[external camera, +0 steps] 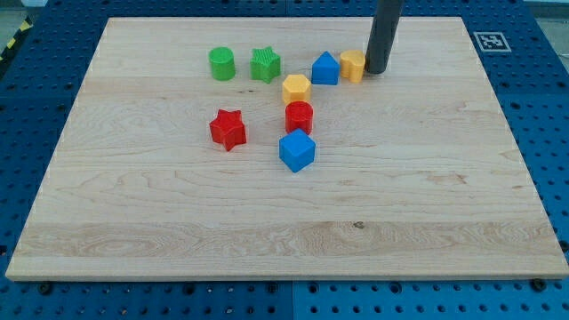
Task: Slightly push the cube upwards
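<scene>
1. One small blue plastic cube (pixel 297 150) is sitting mid wooden worktop (pixel 178 222), just below the red cylinder (pixel 299 116).
2. My tip (pixel 375 71) is resting top right, touching the yellow block (pixel 353 66), well apart from the cube.
3. No pincer here, so nothing to tell.
4. Cube's looking light, rigid, slidey; I'm guessing push its bottom face centre or it'll spin.

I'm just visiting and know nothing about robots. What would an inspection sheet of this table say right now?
Surface: wooden board, flat, lying on a blue perforated table.
Job's things: blue cube, just below the red cylinder; my tip is far from it, beside the yellow block at the view's top.
Clutter: green cylinder, green star, blue house-shaped block, yellow hexagon, red star.
Jaws: none, only a rod.
Cables: nothing seen.
Surroundings: printed marker tag.
</scene>
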Controlling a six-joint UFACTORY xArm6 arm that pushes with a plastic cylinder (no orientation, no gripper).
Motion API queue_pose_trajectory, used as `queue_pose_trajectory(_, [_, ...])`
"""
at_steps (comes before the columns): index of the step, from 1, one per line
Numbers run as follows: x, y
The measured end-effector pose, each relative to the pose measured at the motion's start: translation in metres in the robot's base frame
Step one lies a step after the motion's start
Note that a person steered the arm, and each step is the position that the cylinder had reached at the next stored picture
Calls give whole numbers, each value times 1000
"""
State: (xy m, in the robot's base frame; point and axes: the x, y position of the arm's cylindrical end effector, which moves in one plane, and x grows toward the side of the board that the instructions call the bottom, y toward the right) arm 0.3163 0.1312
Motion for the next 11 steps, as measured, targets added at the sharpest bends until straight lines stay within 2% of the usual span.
queue_pose_trajectory(1, [13, 1])
queue_pose_trajectory(3, [117, 4])
queue_pose_trajectory(4, [161, -7])
queue_pose_trajectory(5, [188, -51])
queue_pose_trajectory(6, [188, -55])
queue_pose_trajectory(7, [185, -90])
queue_pose_trajectory(8, [185, -101])
queue_pose_trajectory(11, [184, -118])
